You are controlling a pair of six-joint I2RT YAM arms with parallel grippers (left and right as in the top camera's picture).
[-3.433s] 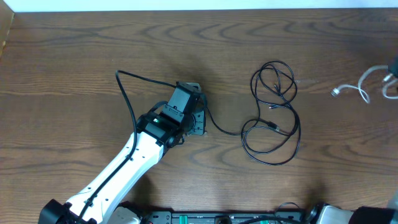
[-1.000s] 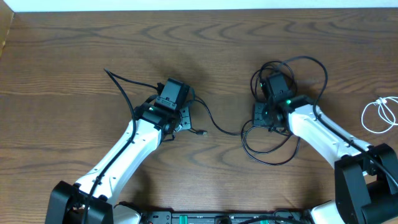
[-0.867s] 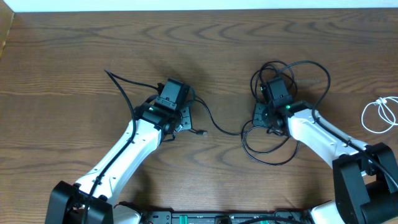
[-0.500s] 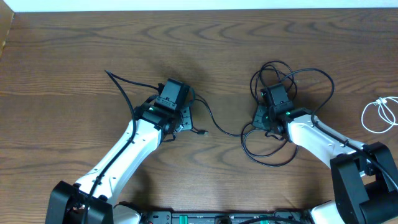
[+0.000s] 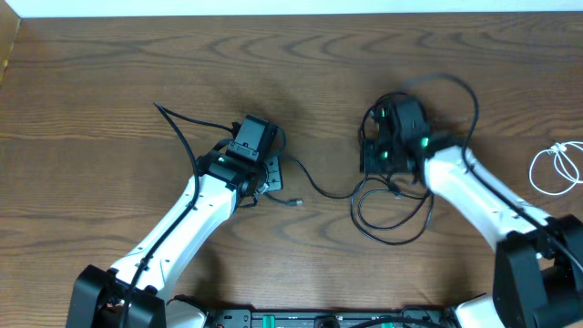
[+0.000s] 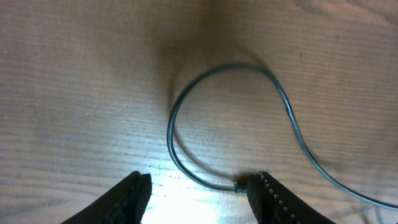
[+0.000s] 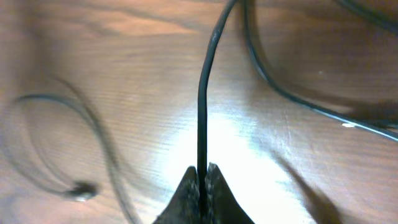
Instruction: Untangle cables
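Your right gripper (image 7: 200,184) is pinching a strand of the black cable (image 7: 202,106), which is running straight ahead from its fingertips towards the tangled loops on the worktop (image 5: 109,82). Your left gripper (image 6: 199,190) is hanging open, with a loose black end curling just ahead of its jaws. The white cable (image 5: 549,169) is lying well apart, to the right.

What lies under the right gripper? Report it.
The right gripper pinches a black cable over the wooden table; more black cable curves nearby. From overhead, the gripper itself hides the spot beneath it.
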